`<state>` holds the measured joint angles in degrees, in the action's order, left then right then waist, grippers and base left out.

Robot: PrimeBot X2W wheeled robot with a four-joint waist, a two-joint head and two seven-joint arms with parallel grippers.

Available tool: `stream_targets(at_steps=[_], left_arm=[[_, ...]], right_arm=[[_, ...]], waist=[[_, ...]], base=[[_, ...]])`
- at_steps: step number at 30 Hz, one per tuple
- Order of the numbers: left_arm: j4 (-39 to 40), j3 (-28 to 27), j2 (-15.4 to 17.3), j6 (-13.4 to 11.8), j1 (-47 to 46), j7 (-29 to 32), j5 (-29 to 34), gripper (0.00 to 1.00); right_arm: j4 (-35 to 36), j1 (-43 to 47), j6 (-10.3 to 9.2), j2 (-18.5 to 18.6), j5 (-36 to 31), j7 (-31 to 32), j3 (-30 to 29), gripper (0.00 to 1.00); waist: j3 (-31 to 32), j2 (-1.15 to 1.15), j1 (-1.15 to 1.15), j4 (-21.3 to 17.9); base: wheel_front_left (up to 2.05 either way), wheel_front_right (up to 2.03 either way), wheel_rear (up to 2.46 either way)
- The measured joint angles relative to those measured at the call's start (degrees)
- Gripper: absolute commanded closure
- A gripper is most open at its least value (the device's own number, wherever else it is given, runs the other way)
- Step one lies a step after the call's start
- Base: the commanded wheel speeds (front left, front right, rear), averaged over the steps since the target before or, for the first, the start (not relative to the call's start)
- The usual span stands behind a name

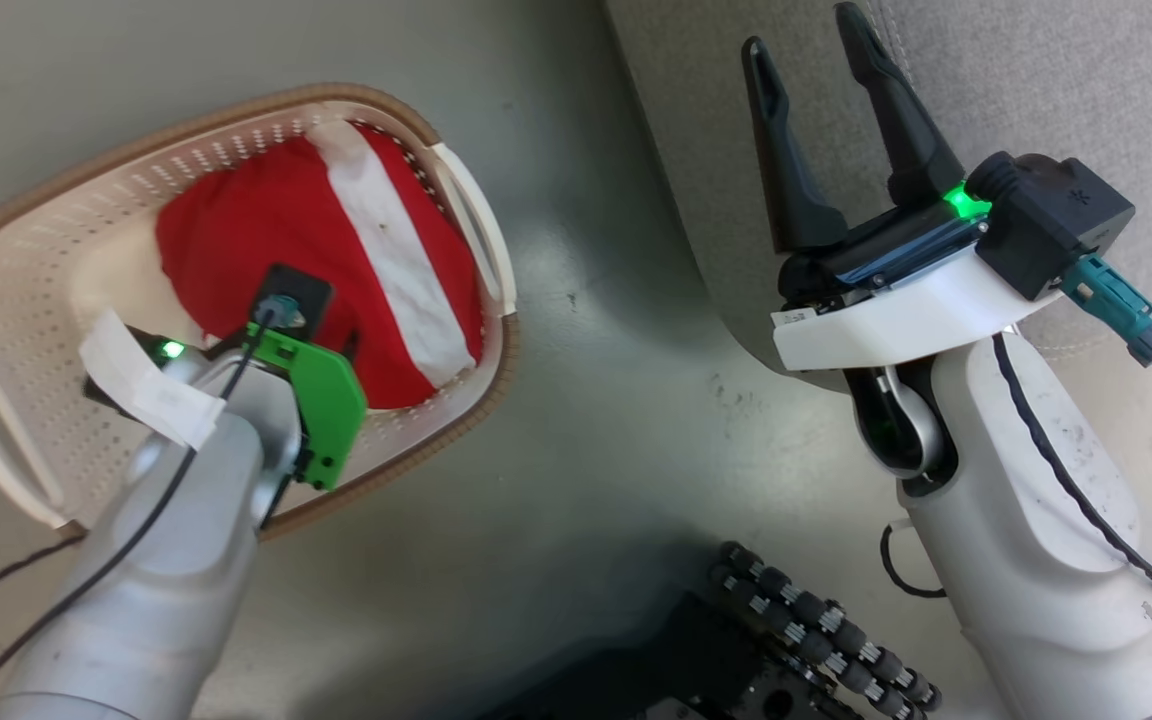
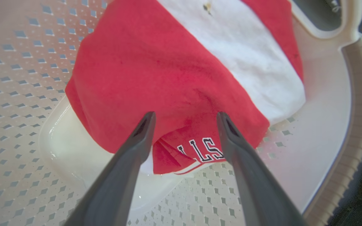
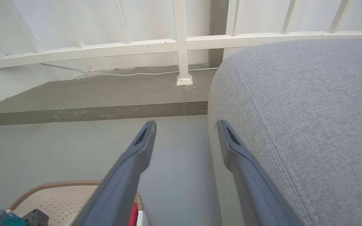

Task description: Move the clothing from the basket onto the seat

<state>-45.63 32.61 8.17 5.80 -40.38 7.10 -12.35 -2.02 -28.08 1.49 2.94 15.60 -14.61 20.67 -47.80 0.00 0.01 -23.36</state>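
**A:** Two tools, both spread wide, both empty. The left tool [image 2: 184, 116] hangs over the clothing [image 2: 156, 69], its fingers straddling the lettered fold at the heap's 6 o'clock edge.

**B:** Where's the clothing?

**A:** All in the basket [image 1: 186, 125], at 9 o'clock in the head view, standing on the floor [image 1: 586, 400]. The right tool [image 1: 804, 30] waits at 1 o'clock, by the edge of the seat [image 1: 1036, 80].

**B:** Risks?

**A:** I'd guess a shallow pinch could take just the top layer, and the fabric would slip out on the lift. A trailing hem could also catch the rim and drag the light basket along.

**B:** Anything unclear?

**A:** I can't tell whether the fingertips touch the cloth, or how many garments are bundled underneath. The fold cuts off the lettering. The seat runs off frame toward 12 and 3 o'clock.
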Motion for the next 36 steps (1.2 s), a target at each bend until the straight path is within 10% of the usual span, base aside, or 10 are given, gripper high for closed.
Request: stream_targets(at_steps=[11,12,13,14,36], left_arm=[[-5.2,0.7,1.4,-1.3,-3.1,-0.2,3.0,0.00],[-5.7,0.6,1.2,-1.6,-3.2,-0.2,3.0,0.17],[-6.0,0.5,1.1,-1.8,-3.3,-0.2,3.0,0.75],[-6.3,0.5,1.0,-1.8,-3.4,-0.2,3.0,1.00],[-11.1,-0.4,-3.1,-2.4,-6.6,-5.5,1.6,1.00]], right_arm=[[1.1,-0.1,-0.66,-0.2,2.9,0.0,1.5,0.00],[1.1,-0.1,-0.67,-0.2,3.3,0.0,1.5,0.00],[1.1,-0.1,-0.88,-0.2,3.4,0.0,1.5,0.00],[1.1,-0.1,-1.08,-0.2,3.5,0.0,1.6,0.00],[0.7,-2.0,-1.66,-0.3,0.9,0.0,0.3,0.00]], waist=[[-2.8,0.00,0.00,-2.6],[-2.9,0.00,0.00,-2.7],[-3.0,0.00,-0.01,-2.7],[-3.0,0.00,0.00,-2.7],[-2.4,0.00,-0.01,0.3]], base=[[0.00,0.00,0.00],[0.00,0.00,0.00],[0.00,0.00,0.00],[0.00,0.00,0.00],[0.00,0.00,0.00]])
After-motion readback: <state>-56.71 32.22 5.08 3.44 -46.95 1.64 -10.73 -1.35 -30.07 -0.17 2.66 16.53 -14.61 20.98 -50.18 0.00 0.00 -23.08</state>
